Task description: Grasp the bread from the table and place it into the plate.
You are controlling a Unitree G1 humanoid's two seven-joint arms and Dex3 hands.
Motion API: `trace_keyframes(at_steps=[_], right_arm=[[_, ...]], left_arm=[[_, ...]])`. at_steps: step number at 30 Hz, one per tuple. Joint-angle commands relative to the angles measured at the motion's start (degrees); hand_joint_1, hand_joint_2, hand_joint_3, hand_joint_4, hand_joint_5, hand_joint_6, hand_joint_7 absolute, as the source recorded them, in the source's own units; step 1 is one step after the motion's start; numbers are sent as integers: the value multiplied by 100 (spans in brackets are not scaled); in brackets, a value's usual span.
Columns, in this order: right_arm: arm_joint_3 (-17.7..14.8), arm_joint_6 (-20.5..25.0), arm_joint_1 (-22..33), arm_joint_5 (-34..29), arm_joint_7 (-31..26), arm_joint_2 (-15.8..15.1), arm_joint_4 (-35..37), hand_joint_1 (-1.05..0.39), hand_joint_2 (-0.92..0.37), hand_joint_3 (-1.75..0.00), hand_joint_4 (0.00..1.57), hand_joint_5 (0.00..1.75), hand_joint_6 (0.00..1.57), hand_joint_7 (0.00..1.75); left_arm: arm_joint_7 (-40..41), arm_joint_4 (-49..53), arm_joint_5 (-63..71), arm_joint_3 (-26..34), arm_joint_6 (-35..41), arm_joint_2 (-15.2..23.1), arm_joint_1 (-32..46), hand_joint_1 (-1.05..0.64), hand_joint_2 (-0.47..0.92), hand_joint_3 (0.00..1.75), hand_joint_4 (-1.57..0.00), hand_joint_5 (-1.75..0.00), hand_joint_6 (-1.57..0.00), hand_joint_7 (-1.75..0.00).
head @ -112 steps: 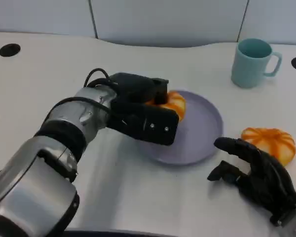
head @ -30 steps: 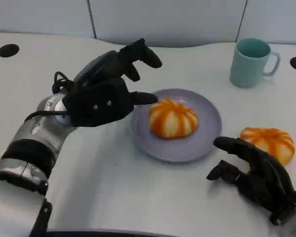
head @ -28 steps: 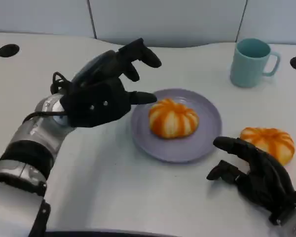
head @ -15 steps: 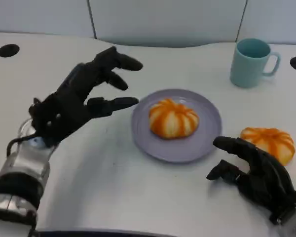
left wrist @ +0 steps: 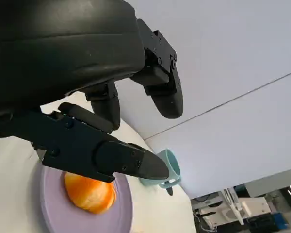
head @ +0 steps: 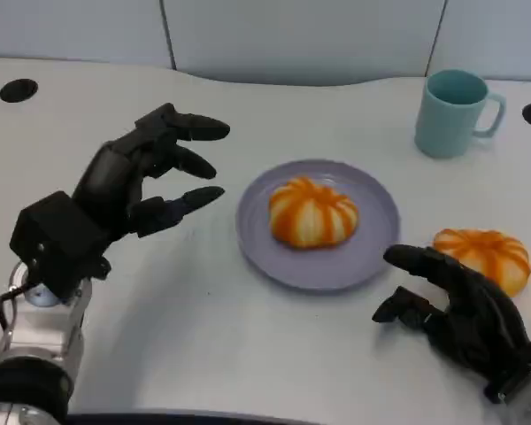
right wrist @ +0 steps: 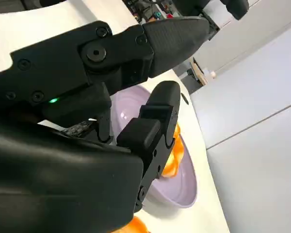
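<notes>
Two black hands sit low in the head view. At 9 o'clock from the round lilac plate (head: pixel 372 232), the left hand (head: pixel 124 190) is raised off the white table (head: pixel 248 345), fingers spread and reaching toward the plate's rim without touching it; it holds nothing. The right hand (head: pixel 456 310) lies at 4 o'clock from the plate, fingers loosely curled and apart, holding nothing. A round orange bread bun with pale stripes (head: pixel 312 212) rests near the plate's middle; being domed and nearly round, it has no clear long axis, and its stripes fan out from the top. A second striped orange bun (head: pixel 482 257) lies on the table at 3 o'clock from the plate, just beyond the right hand's fingers. A pale teal mug (head: pixel 453 112) stands upright at 1 o'clock, well apart.

From the left wrist, the left hand's fingers (left wrist: pixel 102 155) spread over the plate (left wrist: pixel 53 213), with the bun (left wrist: pixel 89 191) on it and the mug (left wrist: pixel 162 174) beyond.

From the right wrist, the right hand's fingers (right wrist: pixel 155 121) hang apart before the plate (right wrist: pixel 179 189) and its bun (right wrist: pixel 174 153).
</notes>
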Motion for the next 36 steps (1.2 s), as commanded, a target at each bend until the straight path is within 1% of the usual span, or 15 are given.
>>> trace_keyframes(at_steps=[1, 3, 5, 11, 12, 13, 14, 16, 18, 19, 23, 26, 30, 36], right_arm=[[-99, -37, 139, -59, -74, -168, 318, -44, -92, -12, 67, 119, 87, 40], [-137, -80, 130, -44, -46, -200, 390, -44, -92, -11, 67, 118, 87, 39], [-156, -83, 124, -38, -16, -200, 402, -44, -92, -11, 67, 117, 87, 38], [-188, -88, 114, -45, 18, -197, 422, -42, -92, -12, 67, 118, 87, 38], [-189, -113, 128, -49, 26, -196, 422, -43, -92, -12, 67, 118, 87, 38], [-190, -133, 139, -52, 32, -195, 423, -43, -92, -12, 66, 117, 86, 38], [-191, -147, 145, -54, 38, -195, 425, -44, -92, -12, 66, 117, 86, 38], [-187, -176, 146, -64, 32, -193, 429, -44, -92, -12, 66, 117, 86, 37], [-186, -175, 125, -72, 23, -197, 459, -45, -92, -11, 68, 117, 88, 37], [-188, -173, 118, -70, 23, -198, 471, -45, -92, -11, 68, 116, 88, 37], [-193, -174, 108, -67, 27, -199, 489, -45, -92, -10, 69, 115, 89, 37], [-161, -274, 97, -122, -44, -176, 507, -46, -92, -9, 71, 113, 90, 35], [-128, -287, 114, -128, -33, -157, 443, -47, -92, -10, 71, 113, 90, 34], [-108, -235, 144, -112, -79, -130, 366, -45, -92, -11, 70, 115, 91, 34]], left_arm=[[-66, -437, -320, 228, 95, 13, 486, -42, 92, 13, -28, -138, -37, -81], [-75, -747, -543, 331, 227, -35, 781, -40, 92, 13, -28, -141, -39, -83], [-89, -923, -623, 354, 341, -64, 887, -39, 92, 13, -28, -143, -39, -84], [-92, -1160, -658, 376, 511, -88, 997, -39, 92, 12, -28, -146, -39, -86], [-89, -1326, -779, 445, 496, -125, 1220, -40, 92, 13, -27, -150, -38, -91], [-87, -1460, -869, 498, 491, -154, 1391, -43, 92, 14, -25, -160, -32, -108], [-87, -1566, -929, 535, 500, -176, 1513, -45, 92, 15, -23, -166, -28, -120], [-108, -1728, -1038, 580, 520, -231, 1696, -46, 92, 15, -22, -169, -26, -126], [-80, -1927, -1163, 638, 525, -342, 1958, -52, 92, 16, -23, -173, -22, -143], [-69, -1998, -1196, 655, 541, -376, 2037, -53, 92, 16, -23, -174, -21, -145], [-74, -2114, -1195, 690, 616, -416, 2107, -55, 92, 16, -24, -174, -21, -148], [-161, -2246, -1370, 739, 651, -494, 2333, -55, 92, 17, -28, -175, -22, -148], [-199, -2393, -1413, 740, 707, -505, 2484, -55, 92, 17, -29, -175, -22, -148], [-261, -2471, -1394, 749, 744, -525, 2686, -54, 92, 17, -26, -175, -23, -148]])
